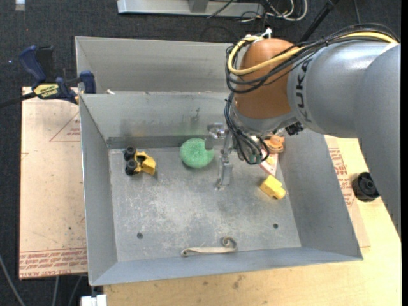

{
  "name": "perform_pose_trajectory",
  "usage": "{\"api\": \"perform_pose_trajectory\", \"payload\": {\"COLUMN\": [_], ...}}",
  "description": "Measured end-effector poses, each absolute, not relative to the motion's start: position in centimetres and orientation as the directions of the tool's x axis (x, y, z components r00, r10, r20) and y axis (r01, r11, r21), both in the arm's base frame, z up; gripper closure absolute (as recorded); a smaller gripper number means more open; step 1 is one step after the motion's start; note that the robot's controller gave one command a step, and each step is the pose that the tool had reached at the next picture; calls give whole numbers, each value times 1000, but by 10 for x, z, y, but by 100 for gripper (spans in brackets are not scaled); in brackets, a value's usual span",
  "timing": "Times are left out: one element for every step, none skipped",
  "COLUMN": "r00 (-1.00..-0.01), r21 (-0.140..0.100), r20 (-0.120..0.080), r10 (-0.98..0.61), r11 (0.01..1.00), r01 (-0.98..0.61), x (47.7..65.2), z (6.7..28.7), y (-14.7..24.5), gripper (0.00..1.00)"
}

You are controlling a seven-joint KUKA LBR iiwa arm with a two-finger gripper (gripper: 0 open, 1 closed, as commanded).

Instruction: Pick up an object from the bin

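My gripper [220, 182] hangs below the orange-covered wrist near the bin's middle. Its fingers stand apart, one further right and nearer the front than the other, the tips close to the bin floor. A green round lump [196, 153] lies just to its upper left, with one finger at its right edge. A small yellow block [272, 187] rests on the floor to the right of the gripper. A small orange and white thing [274, 150] lies partly hidden under the wrist.
A yellow and black toy [139, 163] sits at the left of the bin. Along the front wall lies a thin tan strap [207, 250]. The arm covers the bin's back right corner.
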State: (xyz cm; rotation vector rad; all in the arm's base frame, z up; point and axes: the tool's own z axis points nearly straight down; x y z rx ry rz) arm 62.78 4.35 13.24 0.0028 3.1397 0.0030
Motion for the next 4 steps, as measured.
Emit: {"api": "perform_pose_trajectory", "payload": {"r00": [-1000,-999,-992,-992], "r21": [2,2,4,4], "r20": [-2,-7,-13,-13], "r10": [2,47,124,124], "r11": [1000,999,992,992], "r01": [2,47,124,124], "x": [628,641,652,652], "z": [132,102,78,78], "y": [44,59,73,73], "gripper": [0,0,100,100]}}
